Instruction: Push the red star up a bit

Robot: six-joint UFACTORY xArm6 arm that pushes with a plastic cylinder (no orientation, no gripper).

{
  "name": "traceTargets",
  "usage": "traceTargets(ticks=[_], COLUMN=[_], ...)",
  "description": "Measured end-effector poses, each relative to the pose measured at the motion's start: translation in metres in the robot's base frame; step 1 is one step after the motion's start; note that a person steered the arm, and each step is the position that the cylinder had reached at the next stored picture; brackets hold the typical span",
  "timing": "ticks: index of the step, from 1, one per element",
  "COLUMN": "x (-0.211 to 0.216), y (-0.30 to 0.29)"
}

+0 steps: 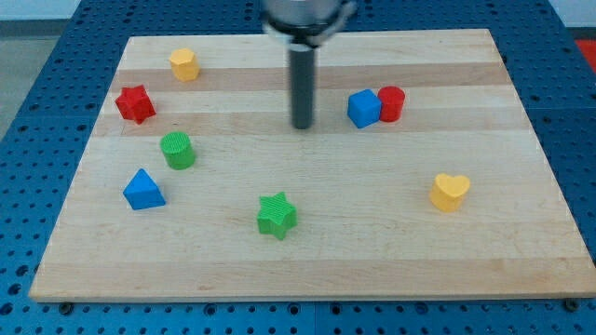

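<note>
The red star [135, 103] lies near the board's left edge, towards the view's top. My tip [302, 127] rests on the board near the middle top, far to the right of the red star and well left of the blue cube [364, 108]. Nothing touches the tip.
A yellow hexagon block [184, 64] lies above and right of the red star. A green cylinder [177, 150] and a blue triangle [142, 190] lie below it. A green star [277, 215] sits at bottom centre. A red cylinder [391, 103] touches the blue cube. A yellow heart [450, 192] lies right.
</note>
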State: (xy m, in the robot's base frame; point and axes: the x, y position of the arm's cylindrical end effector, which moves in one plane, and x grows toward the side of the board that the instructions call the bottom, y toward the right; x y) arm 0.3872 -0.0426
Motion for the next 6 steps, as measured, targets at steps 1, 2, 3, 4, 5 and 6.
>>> traceTargets(ticks=[1, 2, 3, 4, 5, 6], x=[0.000, 0.000, 0.005, -0.013, -0.038, -0.040], y=[-0.068, -0.153, -0.225, -0.230, -0.219, -0.262])
